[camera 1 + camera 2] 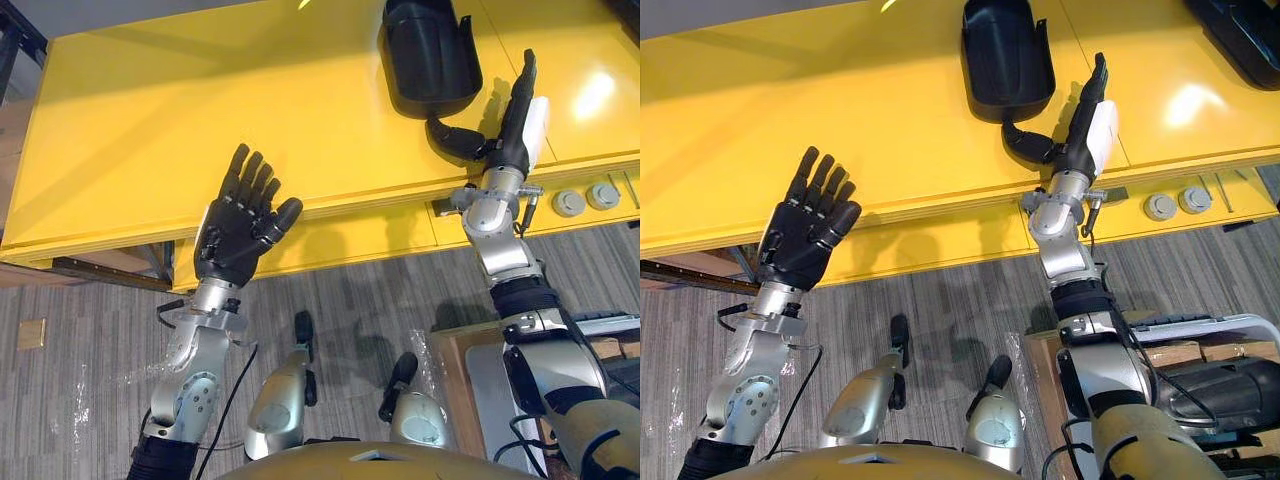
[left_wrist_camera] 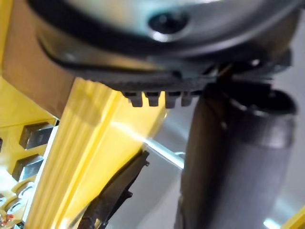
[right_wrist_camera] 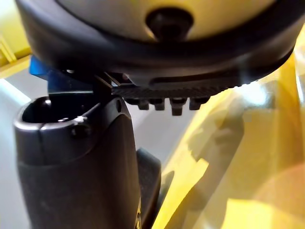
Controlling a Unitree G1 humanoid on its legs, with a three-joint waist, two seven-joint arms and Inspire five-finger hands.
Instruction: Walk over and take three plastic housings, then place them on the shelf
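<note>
A yellow table (image 1: 150,130) carries a black plastic housing (image 1: 430,55), lying just beside the straight, released fingers (image 1: 524,85) of the right hand (image 1: 512,135), on their thumb side. The left hand (image 1: 238,232) has its fingers (image 1: 250,180) spread, holding nothing, well apart from the housing.

Housing (image 1: 430,52) on table (image 1: 150,130); right hand (image 1: 512,135) just beside it

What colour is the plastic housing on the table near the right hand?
The plastic housing is black; the right eye view shows it best.
</note>
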